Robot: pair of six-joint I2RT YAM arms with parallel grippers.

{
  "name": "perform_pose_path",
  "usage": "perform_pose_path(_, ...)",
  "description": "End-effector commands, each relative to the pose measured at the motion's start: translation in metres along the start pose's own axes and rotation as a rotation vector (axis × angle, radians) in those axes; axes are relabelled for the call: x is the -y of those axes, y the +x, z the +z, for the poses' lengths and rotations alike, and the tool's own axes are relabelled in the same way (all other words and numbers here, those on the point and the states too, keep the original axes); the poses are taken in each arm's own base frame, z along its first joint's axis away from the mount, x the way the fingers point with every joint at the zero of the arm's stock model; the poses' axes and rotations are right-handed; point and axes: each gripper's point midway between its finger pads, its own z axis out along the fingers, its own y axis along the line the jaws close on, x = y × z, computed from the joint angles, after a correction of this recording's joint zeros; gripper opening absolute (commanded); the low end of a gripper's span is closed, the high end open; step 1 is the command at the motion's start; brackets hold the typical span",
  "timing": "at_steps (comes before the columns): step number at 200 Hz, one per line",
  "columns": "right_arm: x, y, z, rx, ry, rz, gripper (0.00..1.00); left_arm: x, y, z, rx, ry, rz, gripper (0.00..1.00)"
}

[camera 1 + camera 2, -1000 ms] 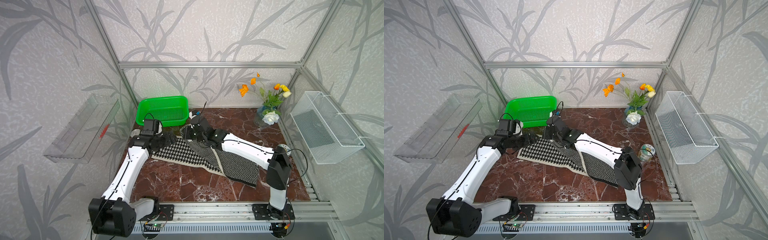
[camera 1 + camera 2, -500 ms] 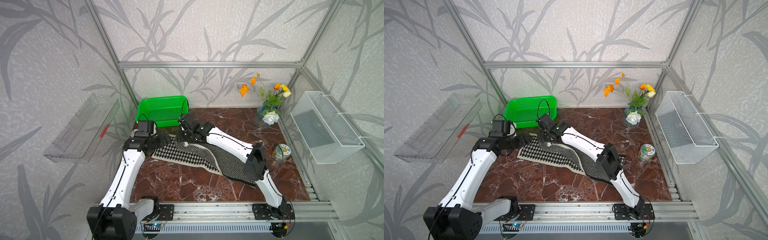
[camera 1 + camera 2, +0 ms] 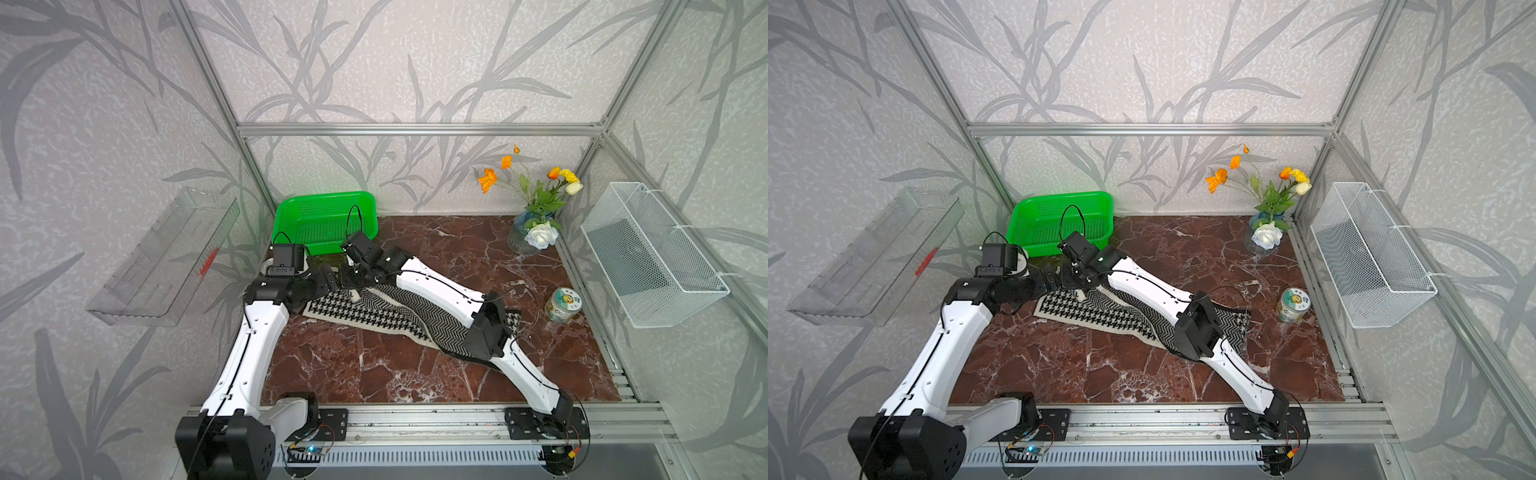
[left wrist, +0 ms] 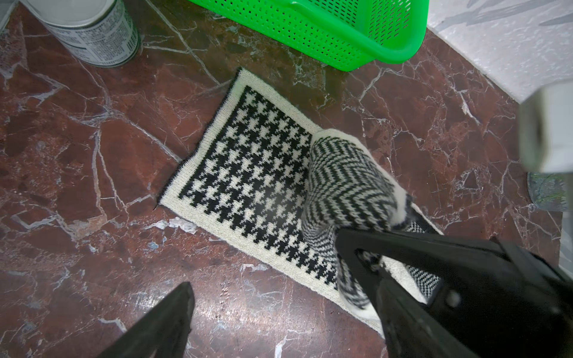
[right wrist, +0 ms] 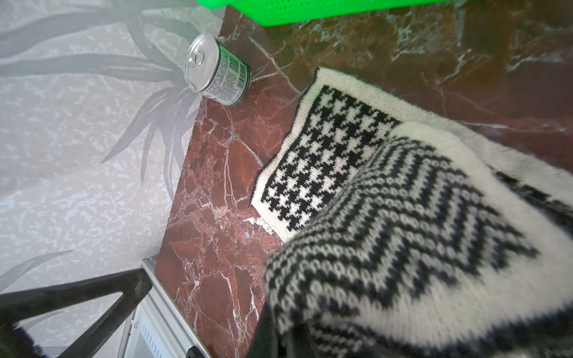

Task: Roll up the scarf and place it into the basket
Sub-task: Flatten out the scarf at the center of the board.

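Right pincer (image 3: 351,286) carried scarf (image 3: 374,311) end leftward — folded over, beside green basket (image 3: 326,195)

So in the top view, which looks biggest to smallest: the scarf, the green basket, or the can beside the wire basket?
1. scarf, though the right arm hides part of it.
2. green basket, sitting farther back.
3. can, clearly smallest.

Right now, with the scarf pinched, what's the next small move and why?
Probably lower the right claw and lay its pinched fold flat on the checked end of the scarf. The fold hangs raised, zigzag side up, above that end, which lies flat near the basket; the left claw stands open beside it, holding nothing.
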Motion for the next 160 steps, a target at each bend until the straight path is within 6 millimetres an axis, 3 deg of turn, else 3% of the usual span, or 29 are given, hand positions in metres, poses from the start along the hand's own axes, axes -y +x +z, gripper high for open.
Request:
perform_pose_path(1,-0.004,0.008,0.017,-0.020,-0.038,0.034,0.07,-0.003,0.001,-0.006,0.017,0.001,-0.003,0.91)
perform_pose_path(86,-0.003,-0.004,0.051,0.047,-0.084,0.081,0.11,-0.012,0.010,-0.005,0.012,-0.012,-0.017,0.91)
perform_pose_path(126,-0.009,-0.021,0.060,0.147,-0.140,0.095,0.11,-0.016,0.012,-0.007,0.023,-0.024,-0.014,0.91)
perform_pose_path(160,-0.012,-0.018,0.074,0.133,-0.178,0.095,0.26,-0.020,0.012,-0.006,0.019,-0.049,-0.012,0.91)
